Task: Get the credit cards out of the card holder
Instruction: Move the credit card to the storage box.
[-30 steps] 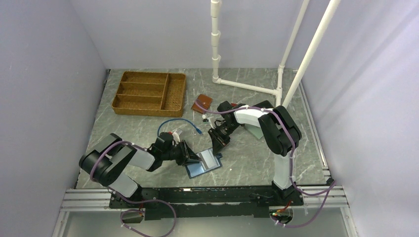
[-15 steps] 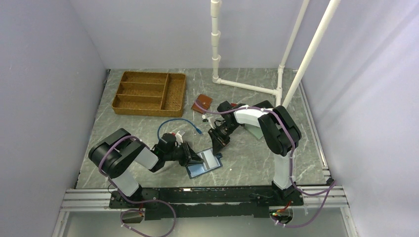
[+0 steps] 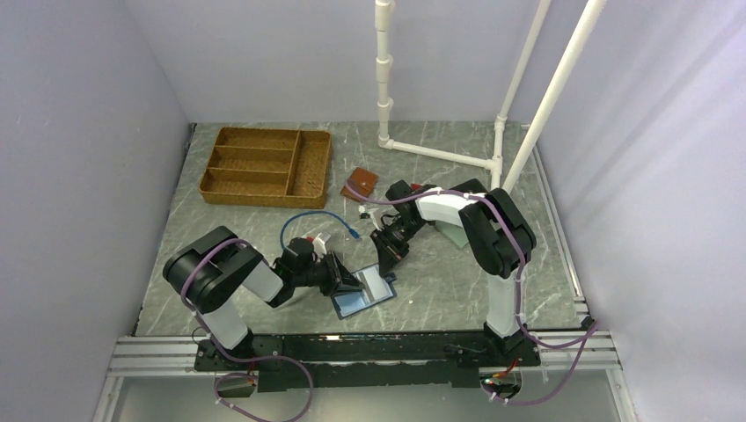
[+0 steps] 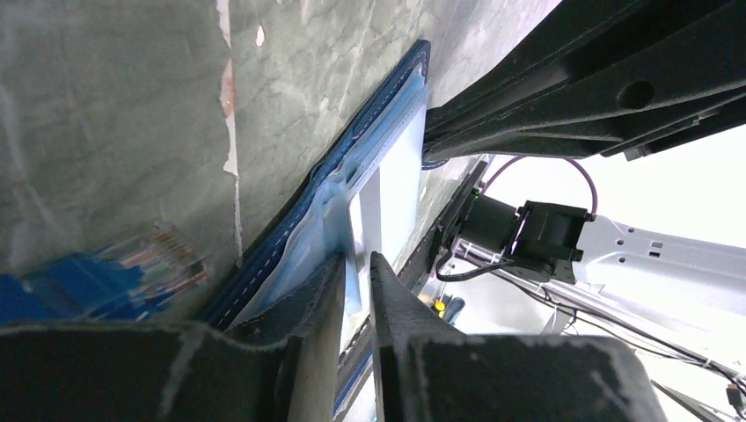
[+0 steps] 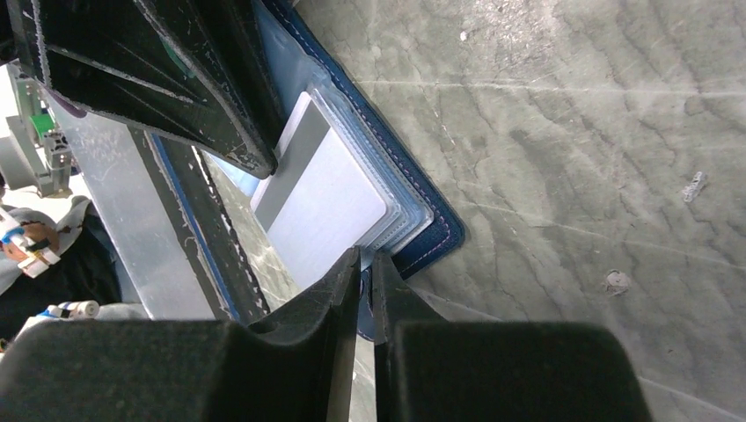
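The navy holder [image 3: 356, 303] lay open on the surface [image 3: 440, 281], lower centre of frame. The left gripper [image 4: 356, 280] pinched its clear sleeve, jaws narrow. Just beyond, the right gripper [image 5: 365, 264] was nipped narrow on the corner of a pale card [image 5: 330, 198].

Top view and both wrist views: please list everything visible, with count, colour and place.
Card holder: one, navy, open, near centre of table.
Card: one clearly seen, white with grey stripe, in the holder's sleeve; any others cannot be counted.
Wallet: one, brown, far centre.
Tray: one, brown wicker, far left.
Cable: one, blue, left of centre.
Pipes: white frame, far right.
Table: grey marbled.
Left arm: black and white, jaws pinching the holder's clear sleeve.
Right arm: same colours, jaws pinching the sleeves' corner.
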